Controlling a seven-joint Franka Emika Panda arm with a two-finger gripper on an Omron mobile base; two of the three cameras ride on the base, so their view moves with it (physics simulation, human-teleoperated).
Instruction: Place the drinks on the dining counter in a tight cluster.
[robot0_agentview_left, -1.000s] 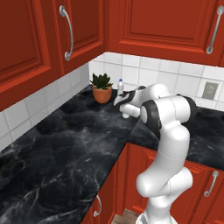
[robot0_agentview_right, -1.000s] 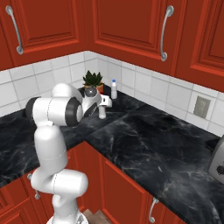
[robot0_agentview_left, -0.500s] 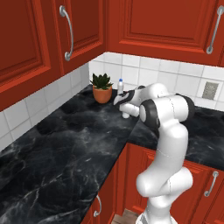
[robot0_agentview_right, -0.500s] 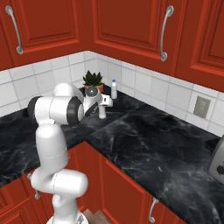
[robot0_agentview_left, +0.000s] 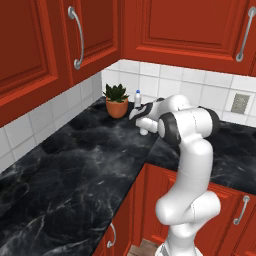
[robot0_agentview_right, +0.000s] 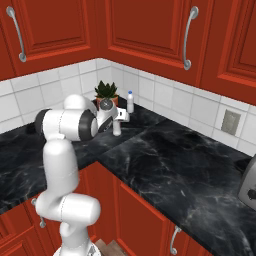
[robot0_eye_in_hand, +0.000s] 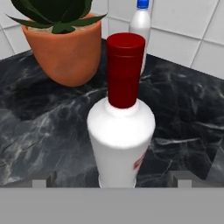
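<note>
White red-capped bottle (robot0_eye_in_hand: 121, 131) upright on the black marbled worktop (robot0_agentview_left: 75, 170), near the inner corner where the two tiled walls meet. Faint red mark low on the bottle's front in the hand view — too small to read. Red cap plain, no lettering. Same bottle glimpsed in the right base view (robot0_agentview_right: 117, 128), partly behind the hand.

Gripper (robot0_eye_in_hand: 112, 181) released, jaws spread wide, one tip (robot0_eye_in_hand: 43, 180) on either side of the bottle's base, both apart from it; nothing grasped. Seen from the left base view (robot0_agentview_left: 144, 131), held low over the worktop just beside the bottle.

Behind it, nearer the tiles: small pale blue-capped bottle (robot0_eye_in_hand: 141, 33), upright, close to the wall (robot0_agentview_left: 137, 98) (robot0_agentview_right: 130, 101). No label legible. To one side, terracotta pot with a spiky green plant (robot0_eye_in_hand: 65, 41), deep in the corner (robot0_agentview_left: 116, 101) (robot0_agentview_right: 106, 93) — near both bottles, touching neither as far as can be told.

Open stone toward the worktop's front edge on both runs of the L. Grey wall outlet (robot0_agentview_right: 229, 122) on the tiles further along; part of a metal toaster (robot0_agentview_right: 248, 185) at the right base view's edge. Red cupboards (robot0_agentview_left: 75, 40) overhang the tiled walls.
</note>
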